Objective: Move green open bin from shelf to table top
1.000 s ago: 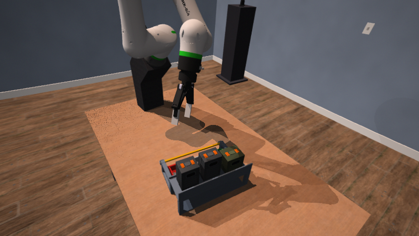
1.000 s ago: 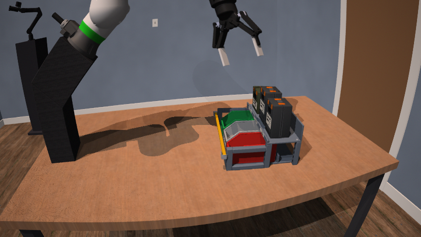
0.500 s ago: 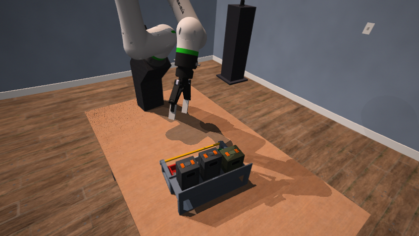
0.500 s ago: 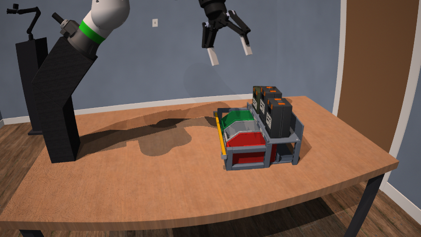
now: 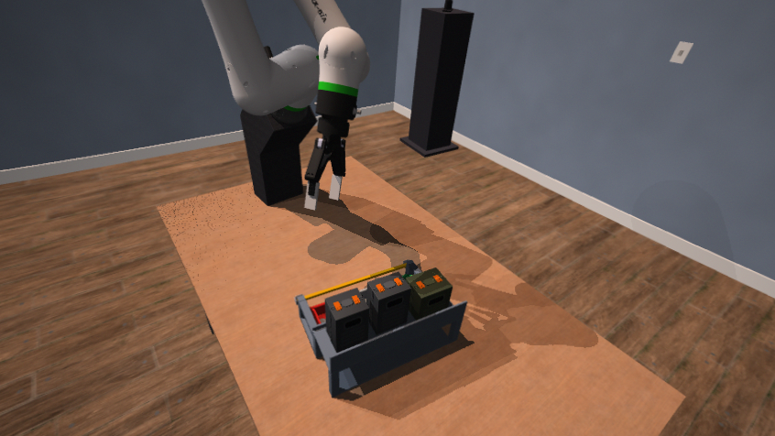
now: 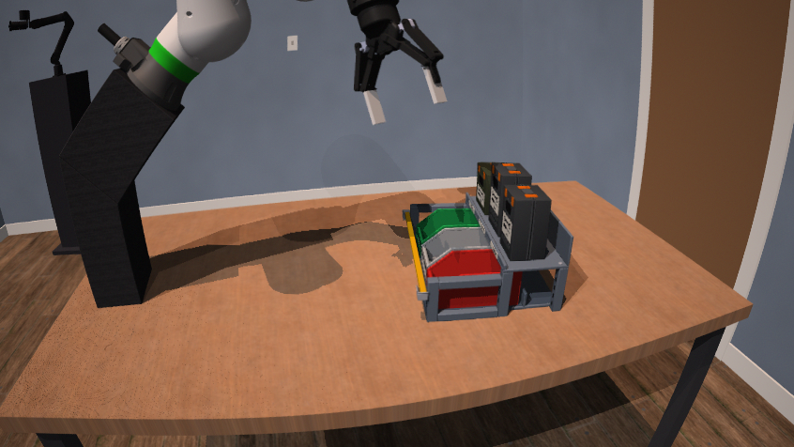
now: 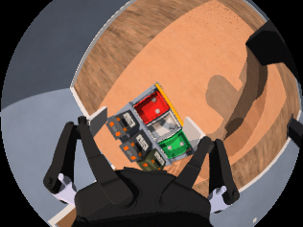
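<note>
So the wooden table (image 6: 233,355) takes up most of the shot, with the arm's black pedestal (image 6: 105,222) planted near its left end in the exterior view. Over toward the right end sits the grey shelf rack (image 6: 561,244), well back from the front edge. On the rack's upper level there are three dark boxes (image 6: 525,222) with orange tabs, lined up in a row. Below and in front of them are three open bins side by side: red bin (image 6: 465,264) nearest the front edge, grey bin (image 6: 452,239) in the middle, and the green bin (image 6: 447,219) at the back, closest to the far edge of the table. A yellow bar (image 6: 415,255) runs along the open fronts. Green one is in its slot, touching the grey one next to it.

The gripper (image 6: 404,97) hangs high above the table, left of the rack and well apart from it, fingers spread wide with nothing between them. Wrist view looks straight down on the rack between the two fingers
</note>
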`<state>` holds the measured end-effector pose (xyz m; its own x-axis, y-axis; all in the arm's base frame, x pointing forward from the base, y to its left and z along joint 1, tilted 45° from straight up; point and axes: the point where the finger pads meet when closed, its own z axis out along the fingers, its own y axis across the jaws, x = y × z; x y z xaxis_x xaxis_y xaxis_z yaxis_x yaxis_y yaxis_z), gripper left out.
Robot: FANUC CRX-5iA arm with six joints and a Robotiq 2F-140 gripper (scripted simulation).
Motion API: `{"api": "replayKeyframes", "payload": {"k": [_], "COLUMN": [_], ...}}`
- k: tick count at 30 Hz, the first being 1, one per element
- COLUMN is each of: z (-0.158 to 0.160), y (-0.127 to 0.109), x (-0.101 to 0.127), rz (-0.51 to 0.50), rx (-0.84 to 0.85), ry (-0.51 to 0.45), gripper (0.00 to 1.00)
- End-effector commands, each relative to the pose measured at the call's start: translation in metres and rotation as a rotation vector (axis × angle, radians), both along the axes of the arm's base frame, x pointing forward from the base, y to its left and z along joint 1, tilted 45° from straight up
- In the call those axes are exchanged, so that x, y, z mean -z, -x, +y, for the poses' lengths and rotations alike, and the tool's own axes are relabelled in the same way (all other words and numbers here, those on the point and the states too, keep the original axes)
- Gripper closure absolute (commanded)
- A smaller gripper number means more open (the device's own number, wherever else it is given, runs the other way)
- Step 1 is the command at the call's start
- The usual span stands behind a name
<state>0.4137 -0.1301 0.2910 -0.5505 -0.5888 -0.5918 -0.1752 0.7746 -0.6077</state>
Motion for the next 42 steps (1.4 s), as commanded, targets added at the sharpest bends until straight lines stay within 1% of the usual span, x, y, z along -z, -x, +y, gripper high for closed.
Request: {"api": "replayKeyframes", "payload": {"k": [1,4,16,21,42], "z": [0.002,0.006,0.006,0.004,0.004], "y": [0.01,0.025,0.025,0.018,0.015], "x": [0.009,0.024,0.024,0.017,0.014], "rz": [0.0,0.0,0.0,0.0,0.0], "rx": [0.0,0.0,0.0,0.0,0.0], "ry": [0.0,0.0,0.0,0.0,0.0], "gripper": [0.0,0.0,0.0,0.0,0.0]}}
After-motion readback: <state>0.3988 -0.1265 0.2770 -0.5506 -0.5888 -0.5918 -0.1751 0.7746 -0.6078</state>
